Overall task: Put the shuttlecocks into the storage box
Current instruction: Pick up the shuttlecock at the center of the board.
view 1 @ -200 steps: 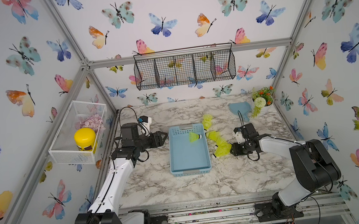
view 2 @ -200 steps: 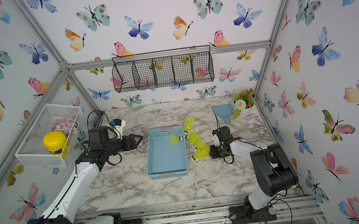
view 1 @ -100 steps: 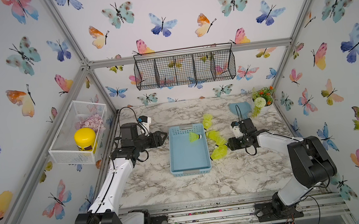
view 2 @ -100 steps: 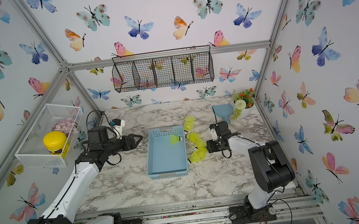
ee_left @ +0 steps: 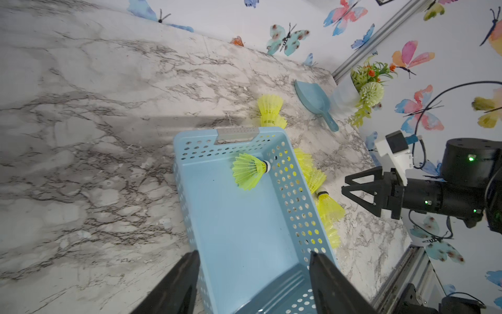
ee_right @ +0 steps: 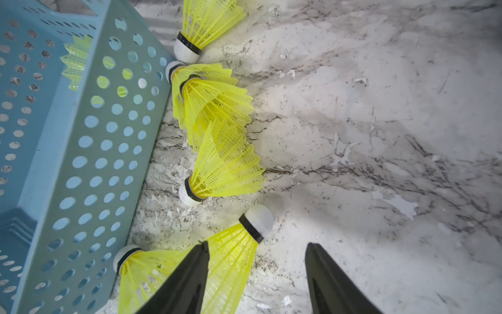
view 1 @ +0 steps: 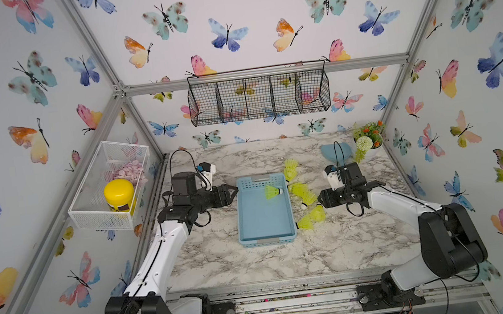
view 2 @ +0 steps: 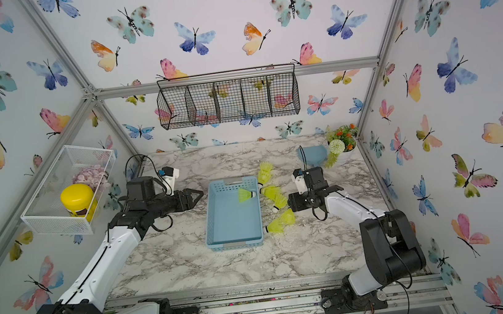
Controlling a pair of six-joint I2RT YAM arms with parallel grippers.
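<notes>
One shuttlecock (view 1: 272, 191) is seen inside the storage box (view 1: 264, 224), laid against its wall on the right arm's side, near the far end. The other shuttlecocks (ee_right: 217, 168) are laid in a row on the marble table (view 1: 335, 251), just outside that same wall. The right gripper (ee_right: 257, 244) is held spread on that side of the box, close to the row, and nothing is pinched. The left gripper (ee_left: 253, 252) is also spread, at the opposite side of the box, and nothing is gripped.

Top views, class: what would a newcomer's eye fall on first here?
The neon yellow shuttlecocks glow against the marble table, strewn along the light blue storage box on the robot's right, with one shuttlecock inside it. Bright butterfly wallpaper covers the walls.
</notes>
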